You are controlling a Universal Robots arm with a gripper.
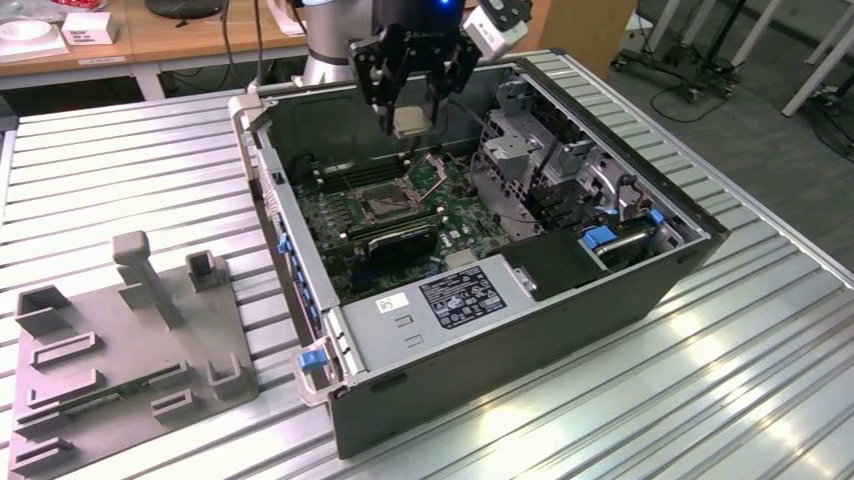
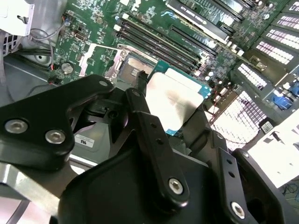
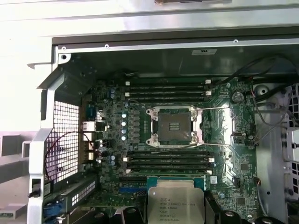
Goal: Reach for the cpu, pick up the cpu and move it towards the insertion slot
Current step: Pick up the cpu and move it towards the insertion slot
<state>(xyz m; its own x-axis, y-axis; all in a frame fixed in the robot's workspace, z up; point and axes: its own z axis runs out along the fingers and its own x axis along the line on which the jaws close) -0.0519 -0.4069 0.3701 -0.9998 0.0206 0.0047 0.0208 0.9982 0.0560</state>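
Above the insertion slot (image 1: 383, 203), fingers (image 2: 149, 135) grip the cpu (image 1: 410, 121) face-up, level.

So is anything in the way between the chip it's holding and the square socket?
Nothing visible. The gripper holds the cpu above the open case, and the insertion slot lies uncovered on the board, memory slots running on either side of it.

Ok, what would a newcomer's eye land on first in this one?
The black gripper hanging over the open black computer case, clamped on the small silvery square cpu. Below it, on the green circuit board, the shiny metal-framed insertion slot sits empty between long black memory slots.
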